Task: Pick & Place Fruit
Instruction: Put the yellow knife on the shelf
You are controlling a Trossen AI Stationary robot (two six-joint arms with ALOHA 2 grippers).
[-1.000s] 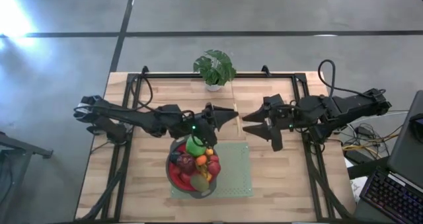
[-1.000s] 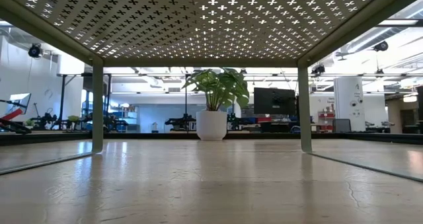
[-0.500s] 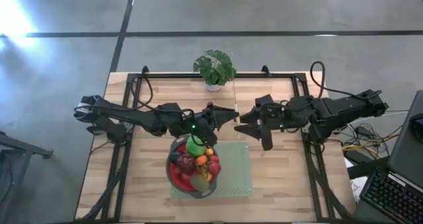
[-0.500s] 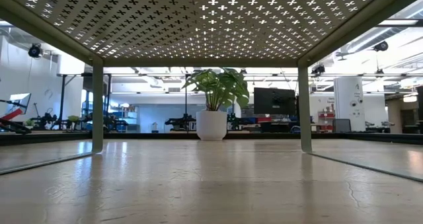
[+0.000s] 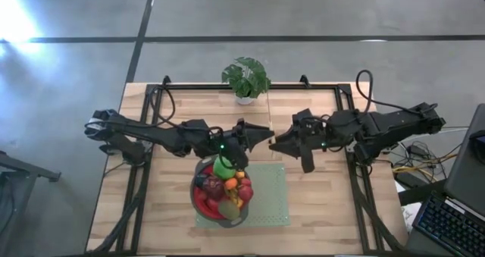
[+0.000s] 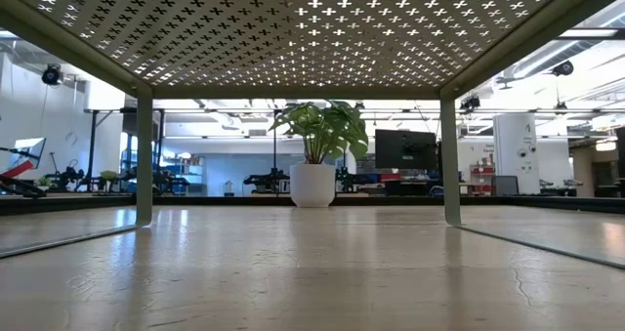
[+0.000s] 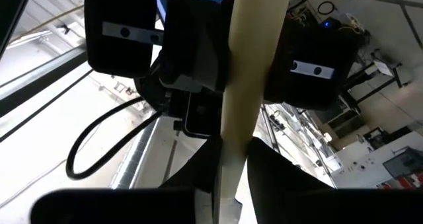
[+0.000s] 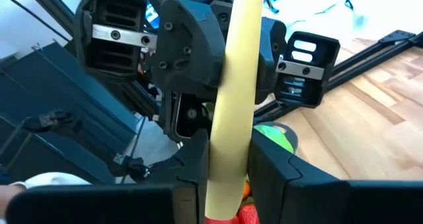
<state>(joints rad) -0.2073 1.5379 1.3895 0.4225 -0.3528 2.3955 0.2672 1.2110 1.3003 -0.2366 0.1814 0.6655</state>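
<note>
Left claw (image 5: pixel 265 134): clamped on one end of the pale yellow stick, above the desk (image 5: pixel 174 204).
Fruit (image 5: pixel 224 187): small toy pieces heaped in the red bowl (image 5: pixel 198 202) on the green mat; all appear placed already.
Right claw (image 5: pixel 277 141): fingers pressed onto the same stick from the opposite side.
Left to do: likely little.

Grey concrete floor (image 5: pixel 318 10) crossed by dark seams — bright glare at one corner. Beyond, a monitor (image 6: pixel 404 148) and white pillar (image 6: pixel 509 153).
</note>
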